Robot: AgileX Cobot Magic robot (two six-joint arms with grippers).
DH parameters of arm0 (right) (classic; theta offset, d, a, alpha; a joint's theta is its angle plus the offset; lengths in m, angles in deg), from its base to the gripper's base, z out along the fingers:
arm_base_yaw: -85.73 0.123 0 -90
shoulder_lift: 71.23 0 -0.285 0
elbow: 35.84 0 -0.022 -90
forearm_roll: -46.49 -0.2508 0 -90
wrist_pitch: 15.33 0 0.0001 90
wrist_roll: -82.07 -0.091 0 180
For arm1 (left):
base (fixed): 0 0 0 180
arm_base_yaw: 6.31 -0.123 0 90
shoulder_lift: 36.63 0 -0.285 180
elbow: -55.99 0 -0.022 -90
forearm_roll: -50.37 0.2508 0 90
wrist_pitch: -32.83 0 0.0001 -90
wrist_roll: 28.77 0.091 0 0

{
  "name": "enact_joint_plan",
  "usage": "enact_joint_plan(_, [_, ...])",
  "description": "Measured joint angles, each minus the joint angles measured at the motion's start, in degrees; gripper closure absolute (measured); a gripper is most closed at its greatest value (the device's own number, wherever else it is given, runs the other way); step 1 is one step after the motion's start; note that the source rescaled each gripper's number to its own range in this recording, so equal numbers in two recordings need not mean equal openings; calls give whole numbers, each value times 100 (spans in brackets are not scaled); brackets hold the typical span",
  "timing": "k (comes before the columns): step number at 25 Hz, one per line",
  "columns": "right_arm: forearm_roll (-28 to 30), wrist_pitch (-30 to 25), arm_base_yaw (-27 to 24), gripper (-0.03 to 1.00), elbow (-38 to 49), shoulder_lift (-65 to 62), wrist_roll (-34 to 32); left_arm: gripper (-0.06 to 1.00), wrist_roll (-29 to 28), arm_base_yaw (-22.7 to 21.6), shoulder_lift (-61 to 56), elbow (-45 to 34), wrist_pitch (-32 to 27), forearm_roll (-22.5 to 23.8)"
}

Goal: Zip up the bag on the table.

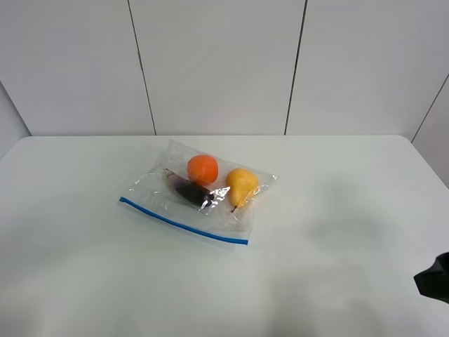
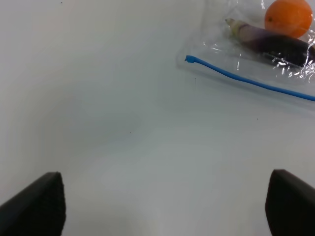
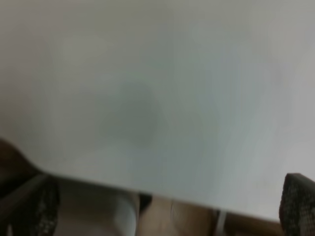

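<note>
The bag [image 1: 153, 191] lies flat near the middle of the table [image 1: 337, 210], its blue zipper strip [image 1: 184, 222] along the near edge. Inside are an orange [image 1: 202, 168], a yellow pear [image 1: 241, 185] and a dark eggplant [image 1: 193, 191]. In the left wrist view my left gripper [image 2: 162, 206] stands open over bare table, well short of the bag [image 2: 221, 44] and the end of its zipper strip [image 2: 246, 81]. In the right wrist view my right gripper [image 3: 170, 206] is open and empty above the table's edge [image 3: 147, 189], with the bag out of sight.
A dark part of the right arm [image 1: 435, 278] shows at the lower right edge of the high view. White wall panels [image 1: 217, 63] rise behind the table's far edge. Beyond the table edge in the right wrist view, blurred floor and objects [image 3: 147, 216] lie below.
</note>
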Motion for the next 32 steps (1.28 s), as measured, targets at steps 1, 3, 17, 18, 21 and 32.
enact_joint_plan(1, [27,38,0,-1,140,-379,0,1,0,0,0,0,0,0])
enact_joint_plan(3, [94,-3,0,-1,268,-975,-12,1,0,0,0,0,0,0])
enact_joint_plan(17, [174,-28,0,-1,374,-3663,-157,1,0,0,0,0,0,0])
enact_joint_plan(18, [174,-37,0,-1,374,-3816,-157,1,0,0,0,0,0,0])
enact_joint_plan(21, [174,-46,0,-1,374,-3902,-164,1,0,0,0,0,0,0])
enact_joint_plan(32, [174,-68,0,-1,374,-3926,-186,1,0,0,0,0,0,0])
